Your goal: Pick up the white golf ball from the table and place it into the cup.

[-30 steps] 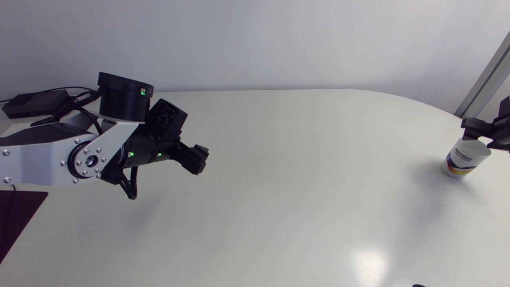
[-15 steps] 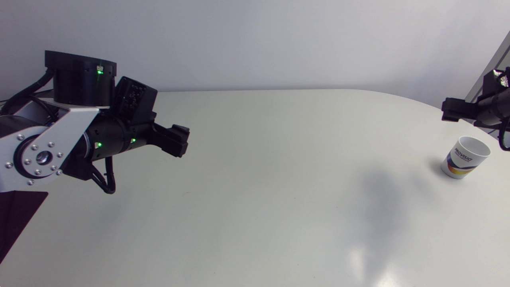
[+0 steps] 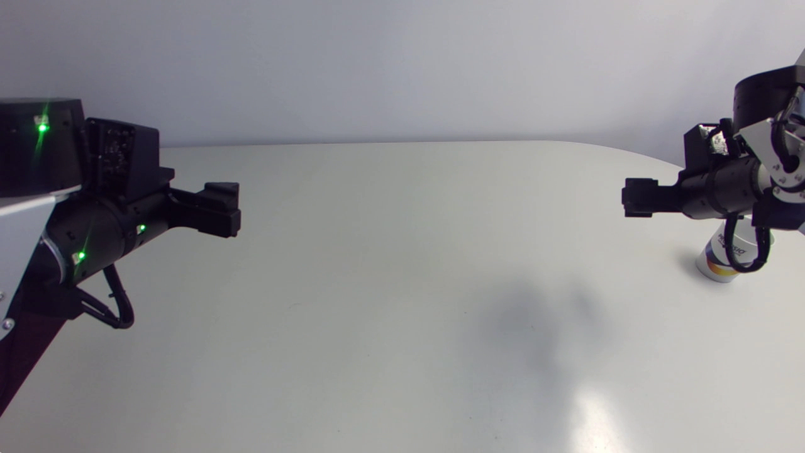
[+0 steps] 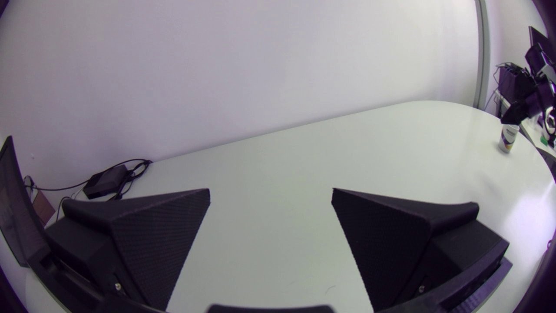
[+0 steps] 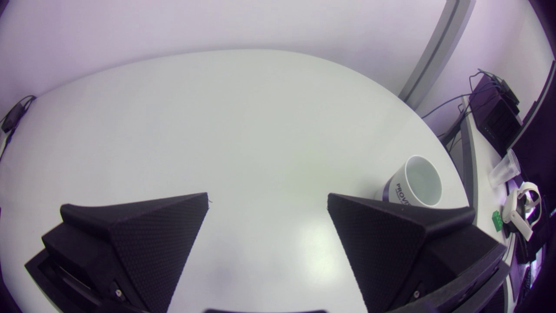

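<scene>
- My matte black left gripper (image 3: 220, 211) hangs above the left part of the pale grey, round-cornered table (image 3: 402, 264), its 2 wedge-shaped fingers pointing toward the middle
- In the left wrist view the left gripper (image 4: 270, 191) stands wide, with only tabletop showing between its fingers
- My matte black right gripper (image 3: 632, 197) hangs above the right part of the table and points toward the left one; the 2 are well apart
- In the right wrist view the right gripper (image 5: 267, 195) is spread wide too, clasping nothing
- The white, tapered cup (image 3: 714, 263), with a dark-blue and orange band near its base, stands upright near the table's right edge; from above, my right arm (image 3: 723, 182) and its black cable loop (image 3: 745, 251) cover part of it
- In the right wrist view the cup (image 5: 419, 180) sits just beside 1 finger, outside the gap, mouth upward; its inside shows pale and I cannot tell what lies in it
- From the left wrist view the cup (image 4: 508, 137) is far across the table, well apart from my left gripper
- A flat black box (image 4: 104, 182) with black cables lies at the table's edge by the wall
</scene>
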Robot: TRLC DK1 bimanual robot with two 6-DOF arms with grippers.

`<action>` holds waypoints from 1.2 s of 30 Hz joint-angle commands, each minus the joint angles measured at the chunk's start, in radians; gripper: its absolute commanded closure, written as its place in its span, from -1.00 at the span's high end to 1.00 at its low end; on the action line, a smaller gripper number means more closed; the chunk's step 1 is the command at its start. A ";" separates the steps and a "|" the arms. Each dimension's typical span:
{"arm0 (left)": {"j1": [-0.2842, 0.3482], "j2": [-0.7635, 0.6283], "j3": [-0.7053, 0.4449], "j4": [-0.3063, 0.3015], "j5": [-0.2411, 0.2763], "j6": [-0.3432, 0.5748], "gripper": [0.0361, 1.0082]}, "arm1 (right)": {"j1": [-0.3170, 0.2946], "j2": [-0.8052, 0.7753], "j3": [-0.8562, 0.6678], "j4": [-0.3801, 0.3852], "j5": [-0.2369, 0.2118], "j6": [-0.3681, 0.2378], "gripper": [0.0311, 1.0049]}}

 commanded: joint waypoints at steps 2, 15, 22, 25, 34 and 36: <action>0.041 -0.059 -0.099 0.040 -0.009 -0.022 0.99 | 0.038 -0.086 -0.120 0.063 0.015 0.019 0.92; 0.107 -0.331 -0.273 0.056 -0.009 0.014 0.99 | 0.076 -0.349 -0.391 0.180 0.044 0.004 0.92; 0.147 -0.452 -0.382 0.048 -0.009 0.037 0.99 | 0.076 -0.497 -0.506 0.217 0.066 -0.015 0.92; 0.173 -0.520 -0.411 0.020 -0.007 0.051 0.98 | 0.076 -0.559 -0.565 0.250 0.070 -0.019 0.92; 0.190 -0.722 -0.516 -0.038 -0.003 0.080 0.98 | 0.099 -0.726 -0.684 0.286 0.078 -0.036 0.92; 0.190 -0.750 -0.530 -0.050 -0.003 0.083 0.98 | 0.110 -0.763 -0.704 0.287 0.078 -0.042 0.92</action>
